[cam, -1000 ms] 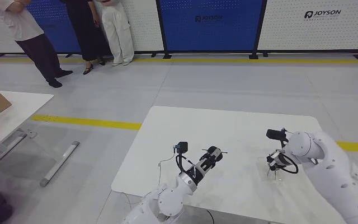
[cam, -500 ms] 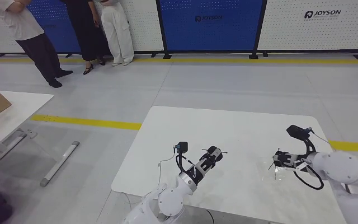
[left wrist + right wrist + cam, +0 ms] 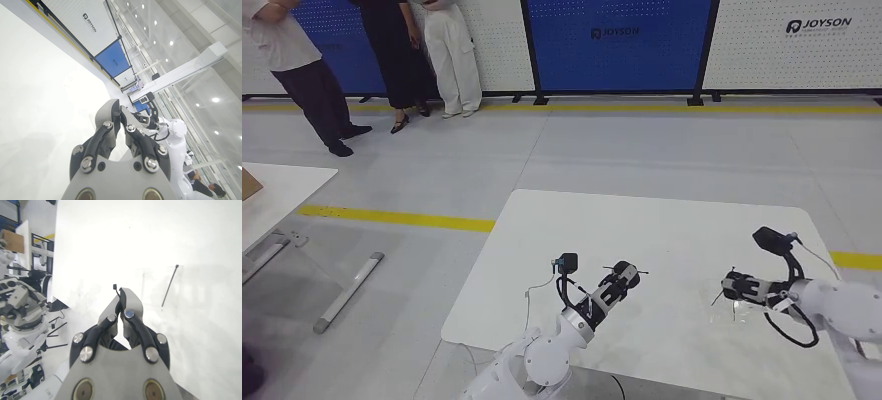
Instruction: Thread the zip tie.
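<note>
Two zip ties (image 3: 114, 287) pinched, right pincer (image 3: 119, 294) seemingly shifted

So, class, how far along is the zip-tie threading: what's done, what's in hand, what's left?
Done: the right gripper is shut on a zip tie, whose head sticks out beyond it. In hand: it holds that tie over the white table, well apart from the left gripper, shut on another. Left: the threading itself; no loop shows. A third zip tie lies flat on the table.
</note>
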Controlling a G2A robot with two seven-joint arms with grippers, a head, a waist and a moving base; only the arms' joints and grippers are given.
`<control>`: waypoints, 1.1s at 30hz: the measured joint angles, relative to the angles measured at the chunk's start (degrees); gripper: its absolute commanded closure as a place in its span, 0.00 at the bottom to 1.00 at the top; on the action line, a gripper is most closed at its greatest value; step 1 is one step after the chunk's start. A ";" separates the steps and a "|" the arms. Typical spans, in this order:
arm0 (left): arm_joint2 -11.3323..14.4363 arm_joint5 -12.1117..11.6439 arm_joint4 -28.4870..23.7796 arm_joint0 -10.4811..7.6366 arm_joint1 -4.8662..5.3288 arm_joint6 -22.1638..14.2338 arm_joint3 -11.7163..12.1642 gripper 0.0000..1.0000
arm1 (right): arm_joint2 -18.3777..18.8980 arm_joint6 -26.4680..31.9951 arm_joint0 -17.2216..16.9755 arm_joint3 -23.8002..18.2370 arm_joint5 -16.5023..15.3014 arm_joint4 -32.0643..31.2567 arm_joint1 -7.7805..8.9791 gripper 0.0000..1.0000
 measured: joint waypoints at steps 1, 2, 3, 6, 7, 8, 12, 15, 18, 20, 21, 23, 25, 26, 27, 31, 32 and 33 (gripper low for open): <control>0.00 0.00 0.00 0.00 0.00 0.00 0.00 1.00 | 0.07 -3.40 -0.62 -1.16 1.12 0.86 -0.25 1.00; 0.00 0.00 0.00 0.00 0.00 0.00 0.00 1.00 | 0.23 -6.25 -1.24 -2.23 2.00 1.49 -0.44 1.00; 0.00 0.00 0.00 0.00 0.00 0.00 0.00 1.00 | 0.53 -10.48 -2.33 -3.78 3.01 2.01 -0.70 1.00; 0.00 0.00 0.00 0.00 0.00 0.00 0.00 1.00 | 0.34 -19.16 -5.61 -7.93 3.38 2.60 -1.28 1.00; 0.00 0.00 0.00 0.00 0.00 0.00 0.00 1.00 | 0.09 -20.91 -6.41 -9.01 3.34 2.29 -1.41 1.00; 0.00 0.00 0.00 0.00 0.00 0.00 0.00 1.00 | -0.25 -22.56 -7.09 -9.96 3.32 1.70 -1.55 1.00; 0.00 0.00 0.00 0.00 0.00 0.00 0.00 1.00 | -3.18 -25.90 -8.46 -11.48 3.30 0.47 -2.36 1.00; 0.00 0.00 0.00 0.00 0.00 0.00 0.00 1.00 | -3.38 -25.55 -8.32 -11.31 3.30 0.47 -2.39 1.00; 0.00 0.00 0.00 0.00 0.00 0.00 0.00 1.00 | -3.33 -25.56 -8.32 -11.31 3.30 0.48 -2.38 1.00; 0.00 0.00 0.00 0.00 0.00 0.00 0.00 1.00 | -3.33 -25.57 -8.32 -11.32 3.30 0.48 -2.38 1.00; 0.00 0.00 0.00 0.00 0.00 0.00 0.00 1.00 | -3.33 -25.57 -8.32 -11.32 3.30 0.48 -2.38 1.00; 0.00 0.00 0.00 0.00 0.00 0.00 0.00 1.00 | -3.34 -25.60 -8.34 -11.31 3.30 0.48 -2.38 1.00; 0.00 0.00 0.00 0.00 0.00 0.00 0.00 1.00 | -3.51 -27.18 -8.85 -11.29 3.04 0.18 -2.52 1.00; 0.00 0.00 0.00 0.00 0.00 0.00 0.00 1.00 | -3.66 -28.77 -9.26 -11.54 3.03 -0.12 -2.64 1.00; 0.00 0.00 0.00 0.00 0.00 0.00 0.00 1.00 | -3.91 -30.69 -9.81 -12.02 2.99 -0.43 -2.78 1.00; 0.00 0.00 0.00 0.00 0.00 0.00 0.00 1.00 | -5.71 -39.64 -13.06 -14.79 3.28 -3.38 -3.44 1.00; 0.00 0.00 0.00 0.00 0.00 0.00 0.00 1.00 | -5.96 -40.22 -13.33 -15.11 3.32 -3.15 -3.55 1.00; 0.00 0.00 0.00 0.00 0.00 0.00 0.00 1.00 | -6.04 -39.98 -13.40 -15.25 3.32 -2.67 -3.59 1.00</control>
